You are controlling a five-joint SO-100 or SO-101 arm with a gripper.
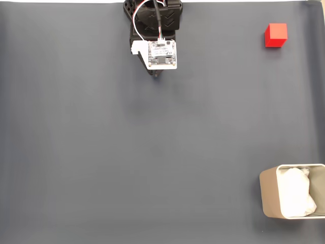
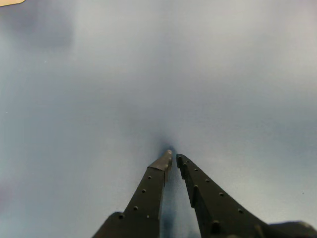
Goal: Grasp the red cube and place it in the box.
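While the gripper (image 2: pixel 173 158) sits empty at the mat's top edge, fingers nearly together, the red cube (image 1: pixel 275 35) rests far right in the fixed view, well apart from the box (image 1: pixel 270 195). Likely light, rigid, smooth-faced: pinch opposite flat sides.

Fixed view: looks straight down from high up on the dark mat (image 1: pixel 127 152). Wrist view: low, close, looking forward along the gripper (image 2: pixel 173 157) onto the same mat.
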